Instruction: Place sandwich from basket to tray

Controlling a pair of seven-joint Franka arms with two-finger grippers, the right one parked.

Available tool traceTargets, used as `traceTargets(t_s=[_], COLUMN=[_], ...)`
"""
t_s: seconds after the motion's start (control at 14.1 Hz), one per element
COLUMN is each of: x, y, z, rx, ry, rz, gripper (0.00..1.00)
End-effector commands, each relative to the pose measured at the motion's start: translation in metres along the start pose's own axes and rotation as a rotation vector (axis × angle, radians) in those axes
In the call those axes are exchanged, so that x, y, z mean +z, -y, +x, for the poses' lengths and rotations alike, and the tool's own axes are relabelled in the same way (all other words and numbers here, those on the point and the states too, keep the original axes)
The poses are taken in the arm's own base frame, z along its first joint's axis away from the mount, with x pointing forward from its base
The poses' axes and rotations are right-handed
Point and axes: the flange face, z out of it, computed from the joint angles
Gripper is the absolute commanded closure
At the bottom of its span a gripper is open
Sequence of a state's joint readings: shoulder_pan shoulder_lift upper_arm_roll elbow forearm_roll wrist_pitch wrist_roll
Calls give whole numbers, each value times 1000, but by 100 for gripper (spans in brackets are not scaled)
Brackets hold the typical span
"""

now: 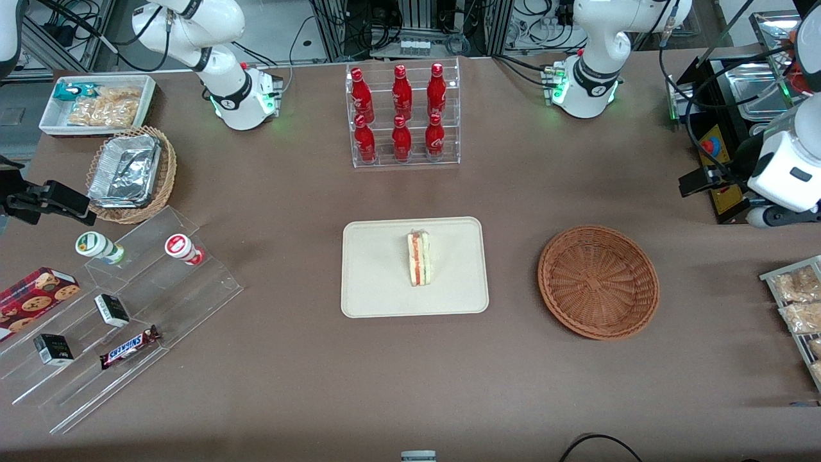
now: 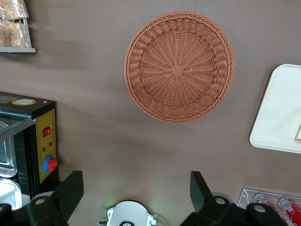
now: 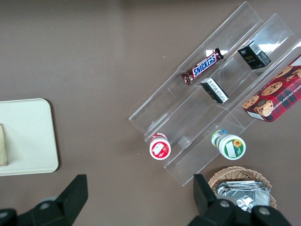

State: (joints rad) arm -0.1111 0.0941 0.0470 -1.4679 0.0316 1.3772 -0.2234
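The sandwich (image 1: 420,258), a white wedge with red and green layers, stands on the cream tray (image 1: 378,276) in the middle of the table. Only a sliver of it (image 2: 298,134) shows at the tray's (image 2: 282,108) edge in the left wrist view. The reddish-brown wicker basket (image 1: 598,281) (image 2: 178,66) sits empty beside the tray, toward the working arm's end. My gripper (image 2: 135,180) hangs high over bare table between the basket and its own arm's base, open wide, with nothing between its black fingers (image 2: 70,188). The arm's wrist (image 1: 786,167) shows at the working arm's end.
A black control box (image 1: 712,147) (image 2: 44,141) with a red button stands close to the gripper. A rack of red bottles (image 1: 403,115) is farther from the camera than the tray. Bagged snacks (image 1: 798,301) lie past the basket. Acrylic steps (image 1: 128,301) with snacks lie toward the parked arm's end.
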Motion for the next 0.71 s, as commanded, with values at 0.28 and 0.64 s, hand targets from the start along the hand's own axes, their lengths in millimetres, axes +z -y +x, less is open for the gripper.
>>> traceTargets(t_s=[0.28,0.64], x=[-14,-13], y=[-9,-13], z=[-16,-12], rx=[60,59], ry=[-2,-2], rz=[-31,-34], gripper=[0,0])
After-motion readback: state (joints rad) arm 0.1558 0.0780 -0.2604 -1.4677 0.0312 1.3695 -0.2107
